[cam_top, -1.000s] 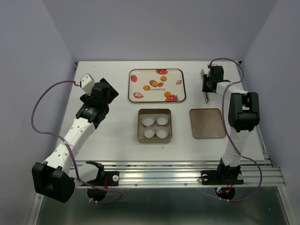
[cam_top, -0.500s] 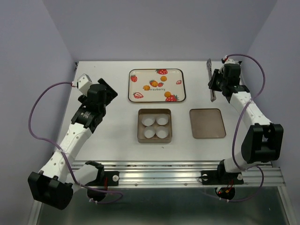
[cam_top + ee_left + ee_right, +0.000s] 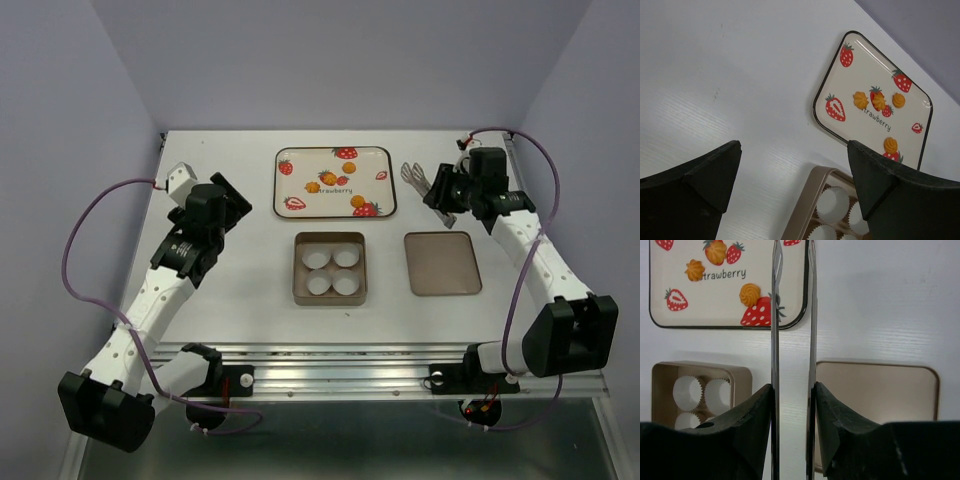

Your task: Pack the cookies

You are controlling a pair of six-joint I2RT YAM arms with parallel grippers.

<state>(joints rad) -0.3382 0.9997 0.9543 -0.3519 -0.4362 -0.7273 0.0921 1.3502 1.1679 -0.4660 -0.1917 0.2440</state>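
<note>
Clamping tongs [image 3: 812,315], tips toward tray [image 3: 310,165] cookies [image 3: 750,291]: right pincer [image 3: 792,390]; left pincer [image 3: 794,147] gapes empty.

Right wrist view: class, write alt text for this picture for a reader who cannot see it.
Two black fingers clamp metal tongs that point up the frame. Beyond lie a strawberry tray with three cookies, a tin holding white paper cups, and a flat lid.

Left-wrist view: the tin [image 3: 807,200] runs off the bottom edge, so I see only some of its paper cups [image 3: 832,204]. Right-wrist view: the tongs [image 3: 774,315] exit at the top, beyond the tin (tips unseen); the tray [image 3: 710,300] behind the tin is cropped there too; the right gripper [image 3: 792,390] covers the tin's near cups and the near edge of the lid [image 3: 875,390] beside the tin.
</note>
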